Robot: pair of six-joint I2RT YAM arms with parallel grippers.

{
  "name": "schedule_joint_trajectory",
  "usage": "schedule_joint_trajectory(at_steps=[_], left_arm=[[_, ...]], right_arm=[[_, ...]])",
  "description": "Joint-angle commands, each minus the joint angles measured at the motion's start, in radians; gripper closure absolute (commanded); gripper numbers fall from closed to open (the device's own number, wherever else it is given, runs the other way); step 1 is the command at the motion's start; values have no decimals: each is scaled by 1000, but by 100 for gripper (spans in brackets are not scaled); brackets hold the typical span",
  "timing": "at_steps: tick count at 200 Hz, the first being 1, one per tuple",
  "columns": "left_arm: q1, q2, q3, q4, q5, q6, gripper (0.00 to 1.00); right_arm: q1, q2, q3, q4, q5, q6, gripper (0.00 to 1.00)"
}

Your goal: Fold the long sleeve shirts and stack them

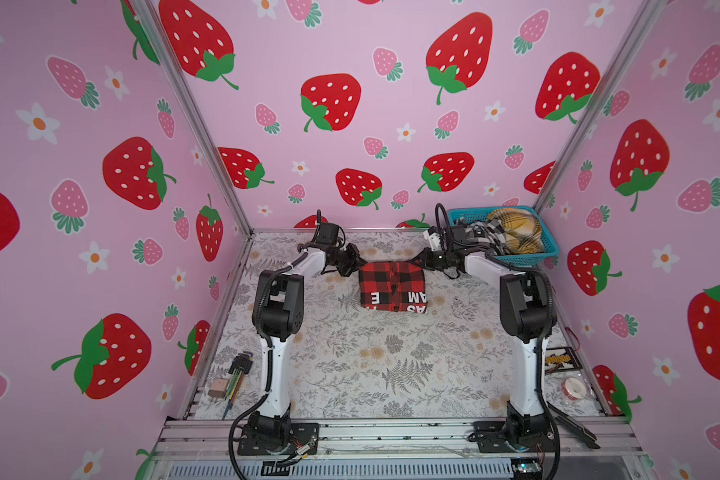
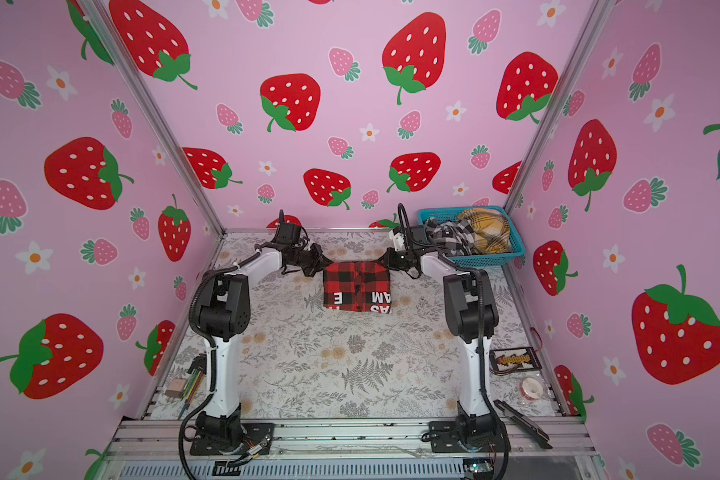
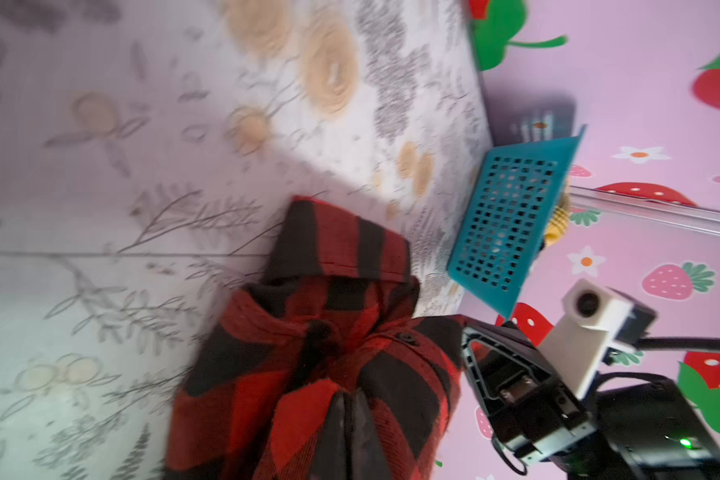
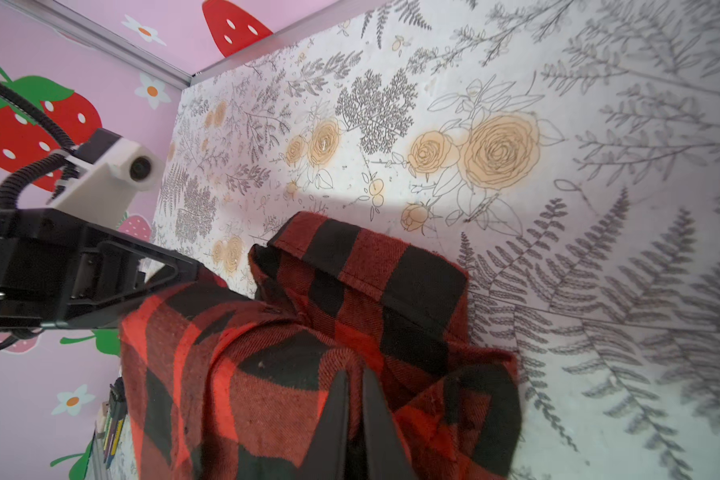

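Left claw (image 3: 352,397) and right claw (image 4: 355,376) were both clamped tight onto the far corners of the folded red-and-black plaid flannel shirt (image 1: 393,286) on the floral bench (image 1: 350,365).

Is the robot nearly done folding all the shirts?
Not yet. Done: the red shirt lies folded into a small square on the table. In hand: the left pincer and right pincer both pinch its far edge. Left: crumpled shirts sit in the blue basket, and nothing is stacked.
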State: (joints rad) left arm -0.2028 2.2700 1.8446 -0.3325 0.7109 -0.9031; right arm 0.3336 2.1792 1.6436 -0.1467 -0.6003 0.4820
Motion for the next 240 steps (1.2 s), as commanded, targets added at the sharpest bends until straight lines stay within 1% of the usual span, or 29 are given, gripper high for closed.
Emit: schedule_joint_trajectory(at_steps=[1,16,27,47,51,60,68,77,87,93,98,99,105,110,116,129,147,166,177,191,205,230,240], left_arm=[[-16,81,206,-8,32,-2,100],[-22,214,363,-10,61,-37,100],[-25,329,510,-14,94,-68,100],[-28,559,781,-49,113,-141,100],[-27,594,823,-48,115,-157,96],[-18,650,870,-43,112,-188,75],[-8,663,850,-23,103,-206,60],[6,645,798,0,94,-206,44],[16,593,720,37,91,-191,37],[21,546,670,59,84,-180,31],[24,506,629,71,75,-169,28],[25,498,621,74,73,-167,27],[30,448,581,79,62,-151,22],[34,415,554,76,52,-136,17],[38,346,515,69,38,-121,14],[46,234,404,40,11,-89,13],[38,76,163,51,-33,-39,14],[10,-61,-92,117,-43,-1,14],[-12,-102,-173,139,-41,21,13],[-32,-96,-197,126,-27,44,13],[-40,-69,-195,140,-14,37,16],[-43,-3,-108,87,-34,52,20],[-43,30,-66,62,-32,62,26]], right_arm=[[-39,-1,67,-31,22,19,91],[-55,70,136,-55,16,29,92],[-63,131,202,-76,20,33,92],[-78,245,339,-144,39,38,91],[-80,265,362,-153,41,40,89],[-85,310,419,-178,52,45,81],[-88,346,476,-215,47,39,72],[-88,370,541,-254,53,22,62],[-88,368,571,-289,65,3,52],[-88,350,564,-292,71,-9,49],[-88,324,545,-285,79,-15,49],[-88,320,540,-282,80,-16,46],[-87,284,495,-261,91,-18,40],[-87,252,457,-242,98,-17,36],[-87,215,407,-219,104,-17,32],[-82,129,289,-176,116,-7,28],[-66,16,107,-88,129,12,27],[-47,-36,-11,-38,128,23,26],[-37,-46,-50,-19,125,27,27],[-26,-38,-71,-2,112,33,28],[-13,-9,-57,1,100,32,31],[14,70,31,-64,125,-6,35],[20,89,50,-71,134,-11,38]])
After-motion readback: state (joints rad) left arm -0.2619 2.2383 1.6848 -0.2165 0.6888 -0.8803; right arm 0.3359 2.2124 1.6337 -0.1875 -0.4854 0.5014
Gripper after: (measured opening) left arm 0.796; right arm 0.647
